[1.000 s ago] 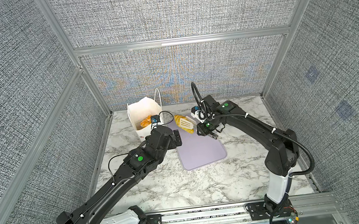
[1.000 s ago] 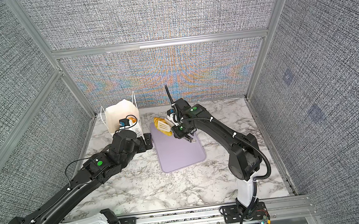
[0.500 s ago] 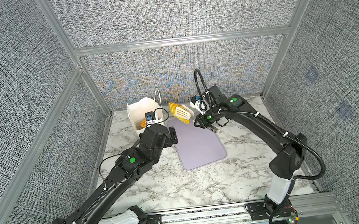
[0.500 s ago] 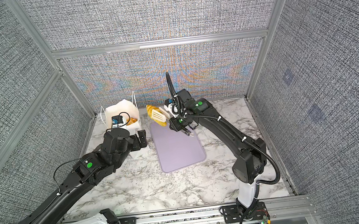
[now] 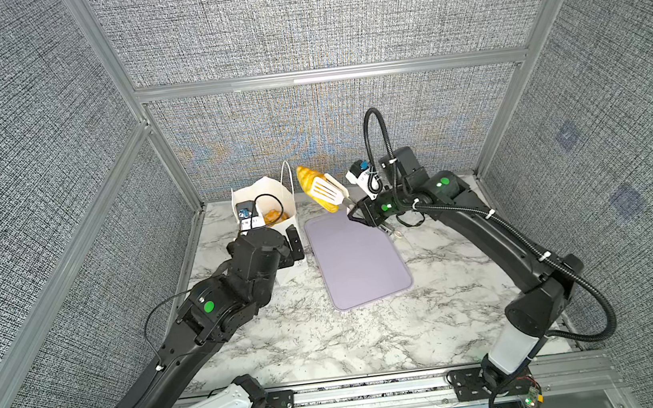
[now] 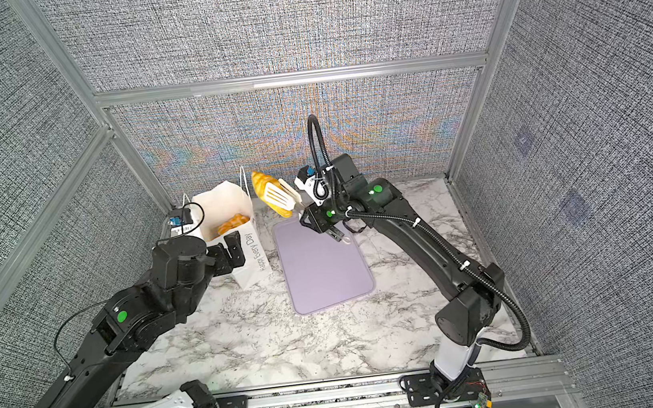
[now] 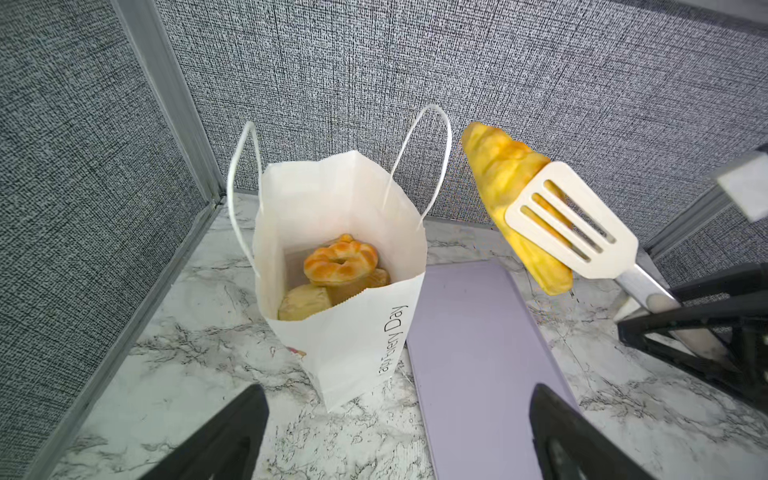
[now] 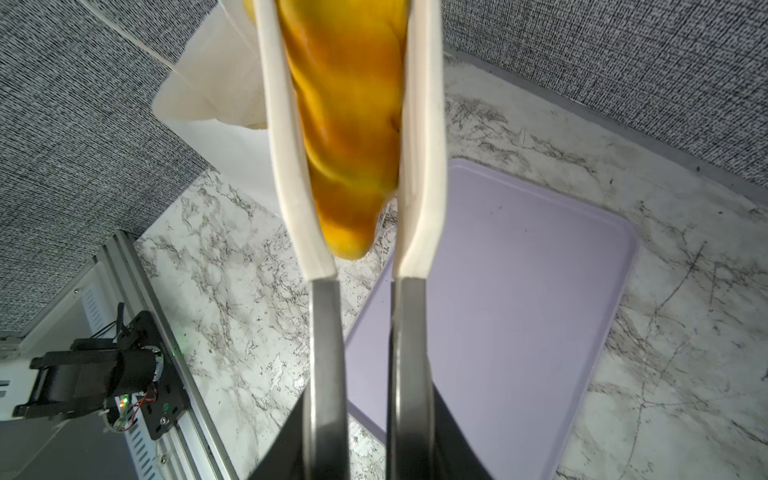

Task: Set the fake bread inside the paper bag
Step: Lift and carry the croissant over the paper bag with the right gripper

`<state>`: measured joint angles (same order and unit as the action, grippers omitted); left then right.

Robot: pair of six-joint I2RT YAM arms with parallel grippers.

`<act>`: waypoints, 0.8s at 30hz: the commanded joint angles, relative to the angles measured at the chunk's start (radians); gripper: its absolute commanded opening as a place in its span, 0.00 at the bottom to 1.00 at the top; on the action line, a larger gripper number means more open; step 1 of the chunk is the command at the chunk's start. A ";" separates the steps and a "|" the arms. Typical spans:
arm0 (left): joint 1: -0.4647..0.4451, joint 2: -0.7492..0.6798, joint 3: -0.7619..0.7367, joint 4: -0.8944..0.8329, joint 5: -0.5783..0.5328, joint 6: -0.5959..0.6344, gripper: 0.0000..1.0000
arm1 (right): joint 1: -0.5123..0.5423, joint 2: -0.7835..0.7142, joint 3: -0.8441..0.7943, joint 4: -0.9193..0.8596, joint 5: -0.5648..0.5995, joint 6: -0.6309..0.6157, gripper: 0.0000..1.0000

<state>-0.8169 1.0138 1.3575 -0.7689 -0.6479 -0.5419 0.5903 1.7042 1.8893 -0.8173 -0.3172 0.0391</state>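
The right gripper [image 5: 363, 214] is clenched on the metal handles of the tongs [image 5: 326, 190]. Their white slotted blades pinch a yellow croissant [image 5: 307, 178] in the air, just beside the paper bag [image 5: 269, 190] on its tray side, up near the string handle and off to the side of the bag's mouth. The left wrist view shows what the top views barely hint at: inside the bag a ring-shaped pastry [image 7: 340, 259] sits on paler rolls [image 7: 303, 303], though I can't count how many pieces are stacked down there. The right wrist view shows the squeeze itself, the croissant [image 8: 345, 124] wedged between both blades. Its far end runs out of frame there, and the bag is only a blurred white corner behind it. The left gripper [image 6: 226, 252] hangs at the bag's near side with its fingers spread wide and holds nothing. Its own wrist view catches just two dark fingertips [image 7: 232, 436] at the edge. The lavender tray [image 5: 361, 268] lies flat on the marble table [image 5: 310, 332], just beside the bag.
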 commanded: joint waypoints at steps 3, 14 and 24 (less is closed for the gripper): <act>0.001 -0.013 0.024 -0.053 -0.050 0.017 0.99 | 0.021 -0.002 0.042 0.122 -0.067 0.034 0.33; 0.014 -0.070 -0.001 -0.112 -0.099 -0.037 0.99 | 0.114 0.097 0.144 0.206 -0.130 0.070 0.33; 0.030 -0.105 -0.041 -0.142 -0.085 -0.072 0.99 | 0.146 0.241 0.238 0.252 -0.133 0.139 0.34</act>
<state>-0.7906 0.9077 1.3182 -0.8959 -0.7288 -0.6025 0.7326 1.9217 2.1029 -0.6247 -0.4454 0.1490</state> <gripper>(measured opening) 0.994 0.341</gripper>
